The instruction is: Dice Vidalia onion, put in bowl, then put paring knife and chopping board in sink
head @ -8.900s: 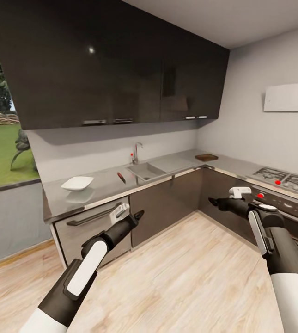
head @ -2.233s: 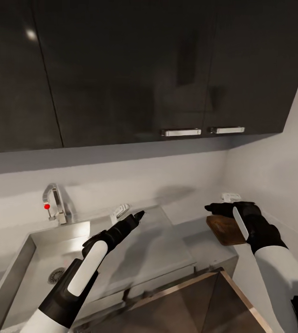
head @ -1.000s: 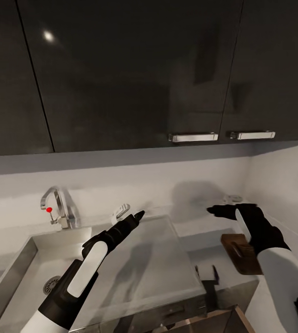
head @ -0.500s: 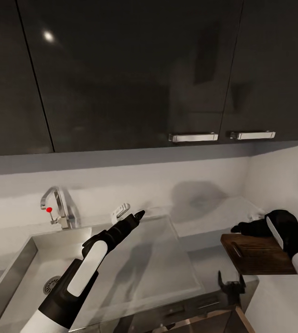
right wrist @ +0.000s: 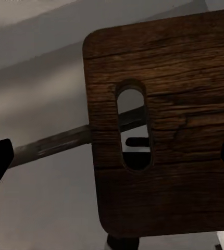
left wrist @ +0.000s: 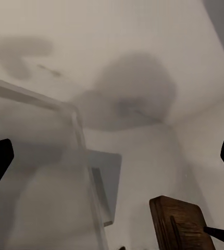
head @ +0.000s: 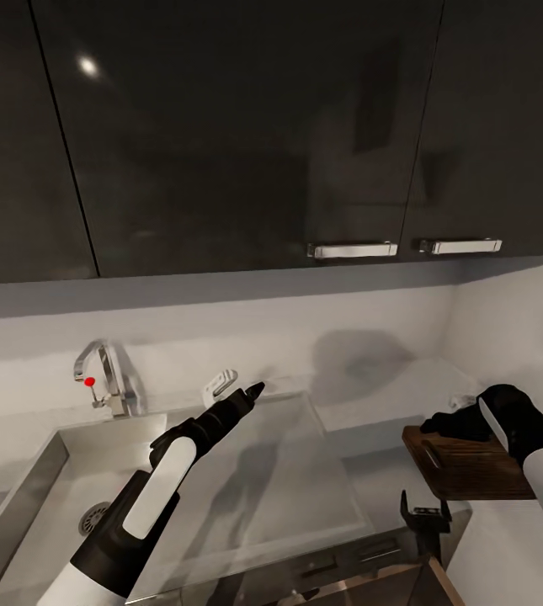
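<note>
— Two big things first: where do the worktop [head: 305, 471] and sink [head: 44, 488] sit?

— Sink sunk in the worktop at left; chopping board [head: 465, 463] lies flat at right, near the corner.

— How will the board handle?

— Stiff and probably weighty; I'd grip it at the slotted end.

— Hands?

— Right hand [head: 439, 423] hovers over it, spread wide, empty. Left hand [head: 236, 389], over the worktop, likewise.

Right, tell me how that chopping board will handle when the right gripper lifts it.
The chopping board looks like a solid wooden slab, so probably stiff and fairly heavy. Gripped at one end by the right gripper, it may sag or swing downward. The handle slot offers a hold; being flat, it won't roll.
</note>
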Controlling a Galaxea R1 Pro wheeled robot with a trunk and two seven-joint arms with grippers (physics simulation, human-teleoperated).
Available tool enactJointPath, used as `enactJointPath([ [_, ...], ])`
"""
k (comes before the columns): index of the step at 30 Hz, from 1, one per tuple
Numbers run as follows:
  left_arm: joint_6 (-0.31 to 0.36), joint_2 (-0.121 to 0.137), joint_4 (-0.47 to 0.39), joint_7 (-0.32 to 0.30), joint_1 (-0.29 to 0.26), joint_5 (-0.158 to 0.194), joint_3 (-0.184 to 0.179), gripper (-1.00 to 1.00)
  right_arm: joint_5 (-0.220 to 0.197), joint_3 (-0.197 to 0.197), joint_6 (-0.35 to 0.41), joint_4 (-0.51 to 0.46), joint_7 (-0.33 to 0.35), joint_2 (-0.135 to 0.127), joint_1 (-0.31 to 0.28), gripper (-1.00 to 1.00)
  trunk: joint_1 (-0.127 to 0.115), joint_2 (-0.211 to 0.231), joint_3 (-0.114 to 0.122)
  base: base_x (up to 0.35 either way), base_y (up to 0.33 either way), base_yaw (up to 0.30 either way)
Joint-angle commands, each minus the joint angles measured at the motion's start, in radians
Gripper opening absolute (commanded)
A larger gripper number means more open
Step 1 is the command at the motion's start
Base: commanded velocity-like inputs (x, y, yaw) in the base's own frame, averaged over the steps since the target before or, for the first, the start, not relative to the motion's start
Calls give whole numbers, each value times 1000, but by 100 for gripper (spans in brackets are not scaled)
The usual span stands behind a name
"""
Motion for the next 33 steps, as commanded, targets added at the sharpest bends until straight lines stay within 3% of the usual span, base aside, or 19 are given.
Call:
enactJointPath([
  [1,1,0,-1,8,-1,10,-1,100,7,-2,3,-4,4,4,0,100,0,-1,-1,0,0,0],
  [4,1,0,-1,8,-1,17,-1,100,8,-2,0,-10,-16,34,-5,100,0,-1,-1,0,0,28],
  [10,1,1,-6,10,-1,42,-1,100,2,-6,-8,-12,-203,113,-30,100,0,-1,-7,0,0,79],
  [21,1,2,-25,10,-1,47,-1,100,0,-5,-20,-12,-251,133,-33,100,0,-1,-22,0,0,105],
  [33,1,2,-26,10,-1,47,-1,100,-2,-9,-48,-12,-253,128,-35,100,0,-1,-38,0,0,110],
])
